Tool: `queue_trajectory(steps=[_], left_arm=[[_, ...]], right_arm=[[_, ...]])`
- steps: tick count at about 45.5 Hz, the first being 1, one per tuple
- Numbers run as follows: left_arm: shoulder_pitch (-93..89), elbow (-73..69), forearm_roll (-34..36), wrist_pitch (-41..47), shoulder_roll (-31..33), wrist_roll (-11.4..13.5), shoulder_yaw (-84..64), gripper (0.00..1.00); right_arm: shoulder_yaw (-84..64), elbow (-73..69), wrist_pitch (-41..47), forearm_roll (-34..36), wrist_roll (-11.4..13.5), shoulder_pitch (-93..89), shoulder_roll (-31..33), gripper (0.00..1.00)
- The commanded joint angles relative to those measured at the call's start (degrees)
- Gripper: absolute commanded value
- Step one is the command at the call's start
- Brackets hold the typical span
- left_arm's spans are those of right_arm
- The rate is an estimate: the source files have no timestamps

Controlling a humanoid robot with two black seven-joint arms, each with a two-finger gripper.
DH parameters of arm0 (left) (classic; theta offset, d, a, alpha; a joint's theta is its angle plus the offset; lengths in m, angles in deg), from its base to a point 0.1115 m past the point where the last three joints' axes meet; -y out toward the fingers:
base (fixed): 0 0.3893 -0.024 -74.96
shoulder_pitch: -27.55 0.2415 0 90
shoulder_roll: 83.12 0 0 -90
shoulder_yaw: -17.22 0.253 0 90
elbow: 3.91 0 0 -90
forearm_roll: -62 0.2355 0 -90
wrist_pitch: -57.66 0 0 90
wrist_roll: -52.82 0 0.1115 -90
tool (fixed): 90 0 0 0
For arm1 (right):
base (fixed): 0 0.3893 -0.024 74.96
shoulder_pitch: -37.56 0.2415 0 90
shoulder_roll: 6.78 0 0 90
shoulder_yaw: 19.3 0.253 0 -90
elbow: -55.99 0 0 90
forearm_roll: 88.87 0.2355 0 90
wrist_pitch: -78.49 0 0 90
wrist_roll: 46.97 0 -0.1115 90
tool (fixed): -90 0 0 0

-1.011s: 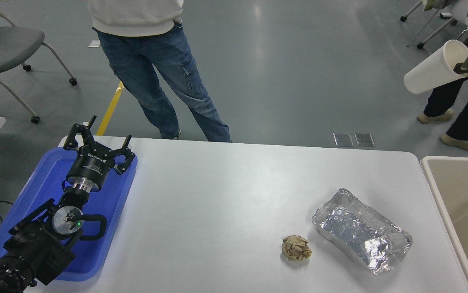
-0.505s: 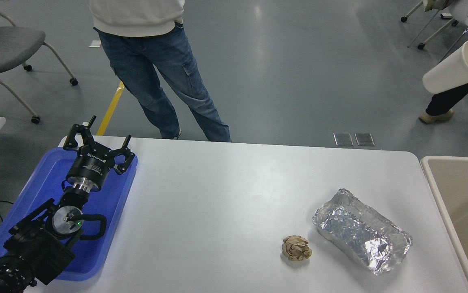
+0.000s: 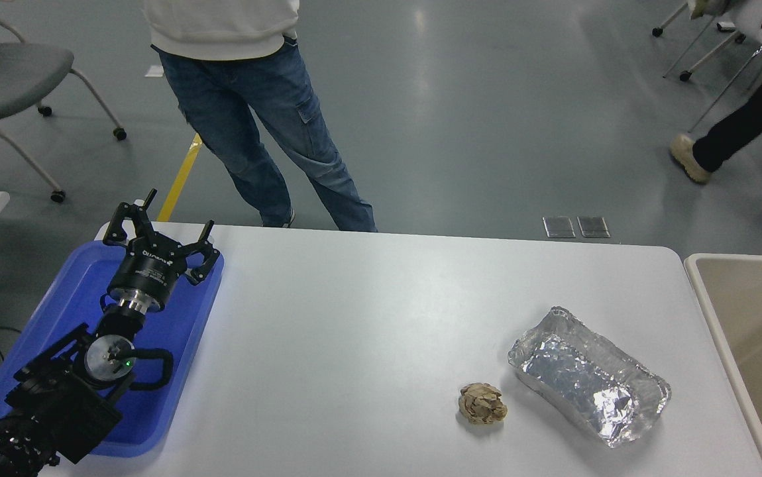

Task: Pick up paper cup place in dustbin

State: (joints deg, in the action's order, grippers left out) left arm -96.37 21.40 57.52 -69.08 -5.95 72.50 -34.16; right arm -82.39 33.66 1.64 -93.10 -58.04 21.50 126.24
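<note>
Now the left gripper (image 3: pixel 159 222) rests over the blue tray (image 3: pixel 56 311) at the table's left, its fingers spread apart and holding nothing. The right gripper is not in view, and only the edge of the paper cup is. At the right edge stands the beige dustbin (image 3: pixel 706 298), near the foil tray (image 3: pixel 590 384) and the brown paper ball (image 3: pixel 482 403).

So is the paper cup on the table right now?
No, the table holds only a foil tray, a brown paper ball and a blue tray.
</note>
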Motion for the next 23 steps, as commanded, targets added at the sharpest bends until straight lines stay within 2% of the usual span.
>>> queue_trajectory(steps=[1, 12, 23], left_arm=[[0.00, 0.00, 0.00, 0.00, 0.00, 0.00, -0.03, 1.00], [0.00, 0.00, 0.00, 0.00, 0.00, 0.00, -0.03, 1.00], [0.00, 0.00, 0.00, 0.00, 0.00, 0.00, -0.03, 1.00]], right_arm=[[9.29, 10.46, -5.14, 0.54, 0.96, -17.60, -4.34, 0.00], [15.97, 12.58, -10.95, 0.54, 1.67, -28.59, -8.56, 0.00], [21.51, 12.84, -12.27, 0.63, 1.67, -34.66, -9.00, 0.00]])
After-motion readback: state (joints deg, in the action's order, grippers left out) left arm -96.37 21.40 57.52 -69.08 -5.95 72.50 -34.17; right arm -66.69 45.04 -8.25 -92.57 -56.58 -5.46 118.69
